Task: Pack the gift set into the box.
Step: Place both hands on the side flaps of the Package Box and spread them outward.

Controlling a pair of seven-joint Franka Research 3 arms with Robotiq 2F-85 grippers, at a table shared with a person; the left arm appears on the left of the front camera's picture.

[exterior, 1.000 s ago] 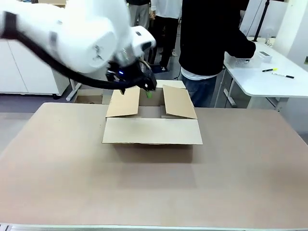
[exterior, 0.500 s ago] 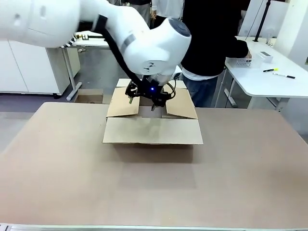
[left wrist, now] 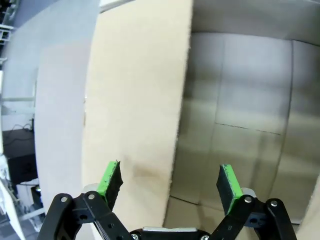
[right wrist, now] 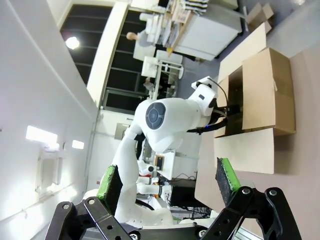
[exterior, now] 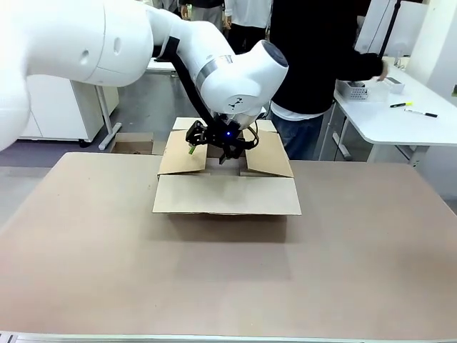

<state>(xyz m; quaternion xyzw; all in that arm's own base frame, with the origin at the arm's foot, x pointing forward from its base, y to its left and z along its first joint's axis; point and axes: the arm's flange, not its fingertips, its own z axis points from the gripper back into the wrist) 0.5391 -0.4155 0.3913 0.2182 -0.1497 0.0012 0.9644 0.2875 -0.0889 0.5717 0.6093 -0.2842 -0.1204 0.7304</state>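
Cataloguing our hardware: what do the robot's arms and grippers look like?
The left arm is white with rounded shells, a black cable along it and a blue wrist light. On the left gripper and right gripper: black linkage fingers, green pads.

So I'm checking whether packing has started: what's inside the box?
In the left wrist view the box shows bare cardboard floor and walls. A flap covers one side of the inside, so that part can't be seen.

There is one box (exterior: 226, 195) with four flaps (exterior: 183, 152), one worktop (exterior: 214, 286) and several people (exterior: 314, 57). The end effectors number two: the left end effector (left wrist: 172, 182) and the right end effector (right wrist: 167, 182).
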